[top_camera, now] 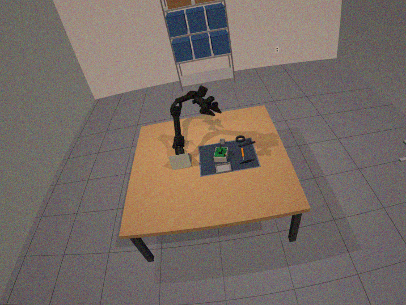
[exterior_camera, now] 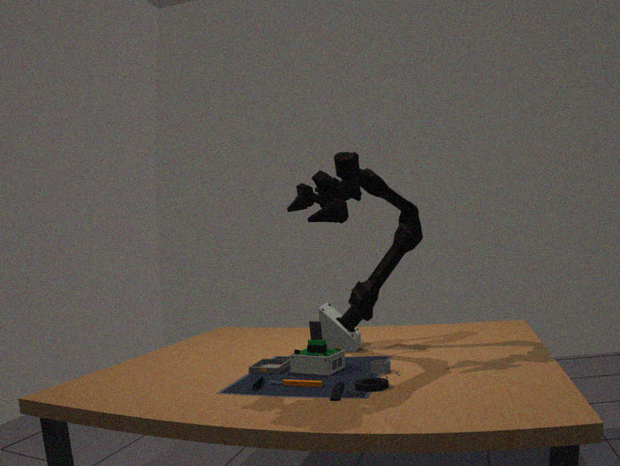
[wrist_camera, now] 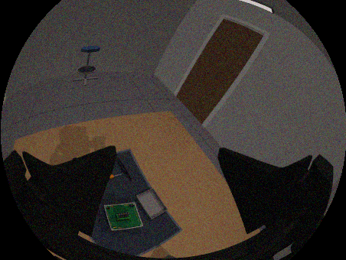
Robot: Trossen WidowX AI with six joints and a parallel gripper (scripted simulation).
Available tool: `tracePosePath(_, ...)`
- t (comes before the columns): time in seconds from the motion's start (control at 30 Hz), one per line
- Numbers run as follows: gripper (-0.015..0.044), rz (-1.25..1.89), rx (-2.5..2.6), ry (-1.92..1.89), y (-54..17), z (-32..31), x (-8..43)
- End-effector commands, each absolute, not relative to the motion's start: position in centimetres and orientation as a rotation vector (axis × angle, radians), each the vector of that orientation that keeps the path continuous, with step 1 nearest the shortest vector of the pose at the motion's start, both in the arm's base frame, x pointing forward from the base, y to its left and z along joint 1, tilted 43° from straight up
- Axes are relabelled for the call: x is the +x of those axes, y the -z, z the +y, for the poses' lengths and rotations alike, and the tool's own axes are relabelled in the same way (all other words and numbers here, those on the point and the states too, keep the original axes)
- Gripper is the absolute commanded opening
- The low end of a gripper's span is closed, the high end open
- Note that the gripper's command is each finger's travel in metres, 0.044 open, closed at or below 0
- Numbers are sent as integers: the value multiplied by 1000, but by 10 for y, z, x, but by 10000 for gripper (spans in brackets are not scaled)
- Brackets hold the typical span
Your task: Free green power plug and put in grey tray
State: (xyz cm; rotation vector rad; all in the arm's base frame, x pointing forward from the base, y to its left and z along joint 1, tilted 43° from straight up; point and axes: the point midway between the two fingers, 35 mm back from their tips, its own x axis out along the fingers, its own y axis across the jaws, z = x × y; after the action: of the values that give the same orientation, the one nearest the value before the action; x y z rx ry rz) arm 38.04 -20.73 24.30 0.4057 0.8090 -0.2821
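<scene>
The green plug [exterior_camera: 316,343] sits upright in its black socket on the green circuit board [top_camera: 216,154] [wrist_camera: 132,222], on top of a white box [top_camera: 220,159] [exterior_camera: 314,365]. The plug also shows small in the wrist view [wrist_camera: 122,217]. The shallow grey tray [top_camera: 223,168] [exterior_camera: 268,371] [wrist_camera: 151,203] lies beside the box and holds nothing that I can see. My gripper [top_camera: 217,113] [exterior_camera: 298,215] [wrist_camera: 167,154] is open and empty, high above the table and well away from the plug. Its fingers point outward and tilt down.
On the dark mat [top_camera: 206,165] [wrist_camera: 149,241] lie an orange screwdriver [top_camera: 242,151] [exterior_camera: 302,382], a black ring [top_camera: 240,138] [exterior_camera: 371,385], a black pen-like tool [top_camera: 246,144] [exterior_camera: 337,391] and black tweezers [top_camera: 246,161] [exterior_camera: 257,383]. A small grey block [top_camera: 222,141] [exterior_camera: 380,367] stands behind the box.
</scene>
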Motion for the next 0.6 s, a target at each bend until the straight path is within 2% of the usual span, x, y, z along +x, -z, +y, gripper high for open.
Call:
tracePosePath(0.0,430,1055,437,101,-180,-168,376)
tracePosePath(0.37,430,1632,630,-474,-78,-49,320)
tracePosePath(0.57,430,1661,649,-509,-75,-42,315)
